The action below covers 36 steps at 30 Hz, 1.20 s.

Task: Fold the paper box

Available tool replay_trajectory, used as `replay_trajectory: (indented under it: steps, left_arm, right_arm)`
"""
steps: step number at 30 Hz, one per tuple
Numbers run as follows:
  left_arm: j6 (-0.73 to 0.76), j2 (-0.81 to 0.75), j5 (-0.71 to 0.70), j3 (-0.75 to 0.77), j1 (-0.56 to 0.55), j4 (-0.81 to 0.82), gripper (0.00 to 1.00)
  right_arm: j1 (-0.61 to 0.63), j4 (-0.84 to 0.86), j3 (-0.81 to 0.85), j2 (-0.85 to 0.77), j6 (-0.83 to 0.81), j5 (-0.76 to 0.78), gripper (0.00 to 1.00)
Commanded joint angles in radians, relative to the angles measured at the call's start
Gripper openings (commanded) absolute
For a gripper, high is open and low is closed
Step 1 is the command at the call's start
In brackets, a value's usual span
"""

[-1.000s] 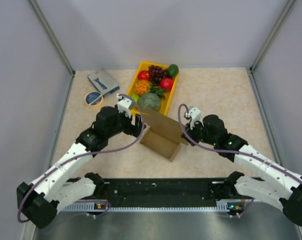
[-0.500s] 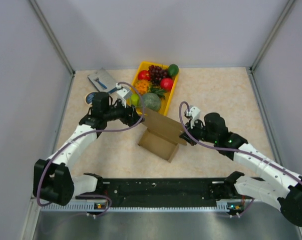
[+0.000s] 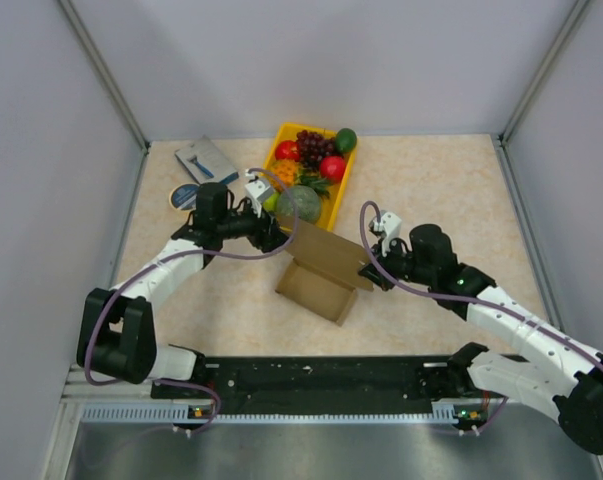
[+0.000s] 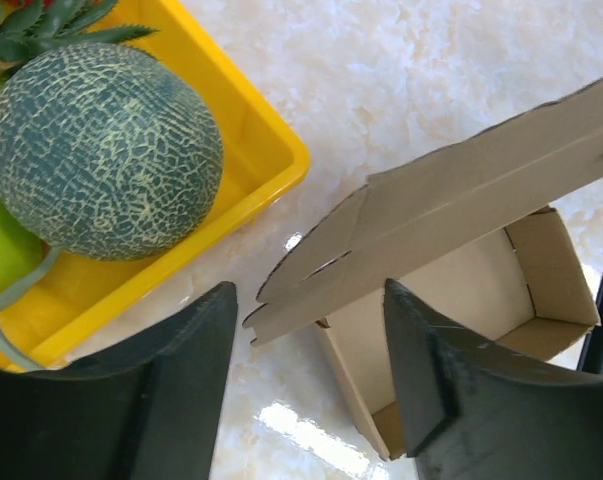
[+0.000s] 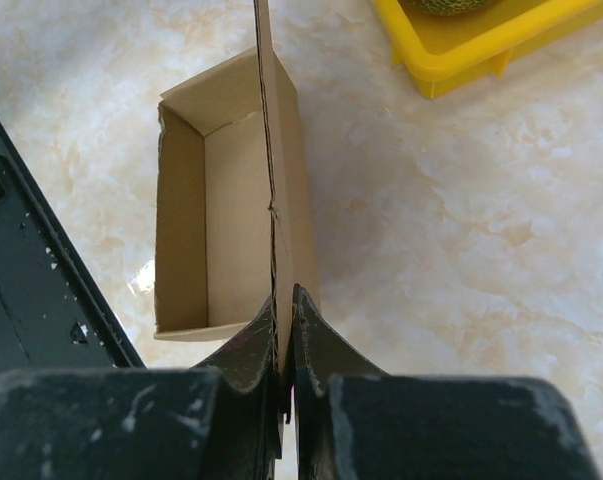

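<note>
The paper box (image 3: pixel 319 272) is brown cardboard, partly formed into an open tray with its lid flap (image 3: pixel 326 248) standing up. My right gripper (image 3: pixel 370 270) is shut on the right end of that flap, seen edge-on in the right wrist view (image 5: pixel 272 200). My left gripper (image 3: pixel 277 236) is open at the flap's left end, not touching it. In the left wrist view the flap's tabbed end (image 4: pixel 321 270) lies just beyond the gap between my fingers (image 4: pixel 421 360), with the box's open inside (image 4: pixel 451 310) behind.
A yellow fruit tray (image 3: pixel 333 205) with a melon (image 3: pixel 299 203), grapes and other fruit stands right behind the box; its corner (image 4: pixel 271 150) is close to my left fingers. A blue-grey box (image 3: pixel 206 163) and a round tin (image 3: pixel 186 196) lie at the back left.
My left arm has swung back and slightly right toward the tray, its gripper now at the flap's left end. The right gripper has kept its hold on the flap.
</note>
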Motion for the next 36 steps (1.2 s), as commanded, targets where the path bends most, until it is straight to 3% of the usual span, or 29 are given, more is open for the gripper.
replay_trajectory:
  steps: [1, 5, 9, 16, 23, 28, 31, 32, 36]
  left_arm:
    - [0.033, -0.017, -0.076, 0.022, 0.018, 0.016, 0.68]
    - [0.031, 0.047, 0.009, 0.074, 0.052, -0.048, 0.70]
    - [0.027, 0.101, 0.091, 0.092, 0.052, -0.053, 0.65]
    - [0.027, 0.079, 0.120, 0.055, 0.050, -0.032, 0.46]
    - [-0.019, 0.015, -0.001, 0.020, 0.030, -0.027, 0.25]
    - [-0.122, -0.051, -0.139, -0.024, -0.057, -0.015, 0.12]
    - [-0.168, -0.127, -0.223, -0.085, -0.112, 0.046, 0.02]
    - [-0.179, -0.149, -0.277, -0.102, -0.120, 0.057, 0.02]
    - [-0.214, -0.247, -0.419, -0.156, -0.172, 0.060, 0.01]
  right_arm:
    - [-0.018, 0.067, 0.039, -0.017, 0.004, -0.027, 0.00]
    - [-0.019, 0.066, 0.042, -0.015, 0.004, -0.030, 0.00]
    - [-0.021, 0.064, 0.053, -0.006, 0.004, -0.039, 0.00]
    - [-0.025, 0.092, 0.061, 0.038, 0.002, -0.044, 0.00]
    - [-0.028, 0.107, 0.065, 0.063, 0.045, 0.010, 0.00]
    - [-0.028, 0.078, 0.082, 0.088, 0.106, 0.071, 0.00]
    - [-0.028, 0.040, 0.101, 0.085, 0.140, 0.097, 0.09]
    - [-0.028, 0.026, 0.117, 0.083, 0.149, 0.103, 0.23]
    - [-0.028, -0.145, 0.205, 0.083, 0.215, 0.217, 0.49]
